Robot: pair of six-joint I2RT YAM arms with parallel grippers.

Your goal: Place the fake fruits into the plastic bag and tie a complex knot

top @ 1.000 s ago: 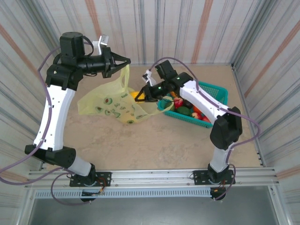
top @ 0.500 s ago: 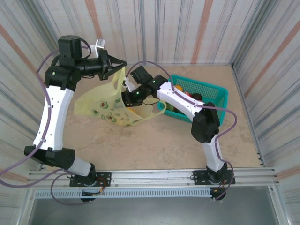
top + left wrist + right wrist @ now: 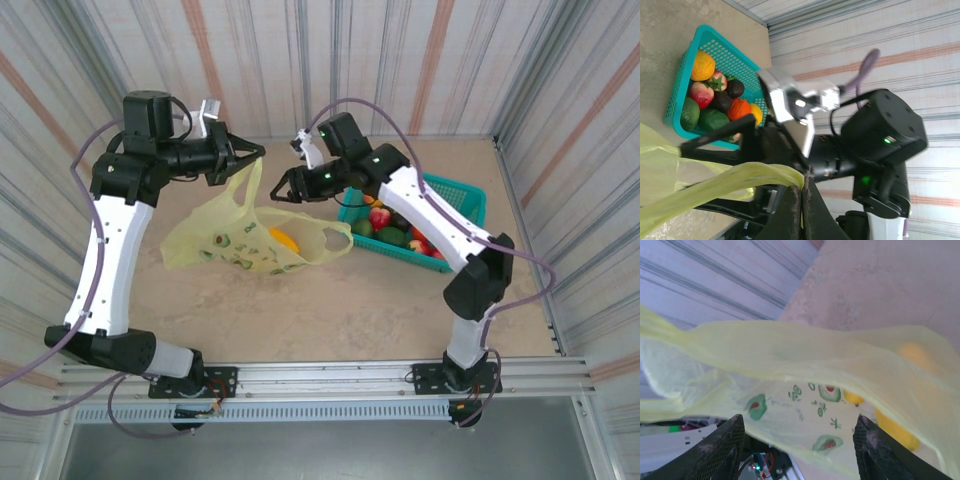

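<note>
The pale yellow-green plastic bag (image 3: 235,235) lies on the table with avocado prints on it. One handle (image 3: 735,177) is pulled up, and my left gripper (image 3: 258,152) is shut on that strip (image 3: 802,187). A yellow-orange fake fruit (image 3: 283,240) lies inside the bag and shows through the film (image 3: 895,432). My right gripper (image 3: 283,190) hangs open just above the bag's mouth, nothing between its fingers (image 3: 799,420). More fake fruits (image 3: 392,228) fill the teal basket (image 3: 462,192): orange, red, green and dark ones (image 3: 715,97). No knot is tied.
Corrugated walls close in the table at the back and both sides. The teal basket (image 3: 677,82) sits at the right rear, close to the right arm's elbow (image 3: 480,280). Bare tabletop (image 3: 330,310) stretches in front of the bag.
The right gripper carried an orange fruit into the bag's mouth, let it go, and has drawn back up and to the rear. The fruit now lies inside the bag. The left gripper keeps holding the handle.
</note>
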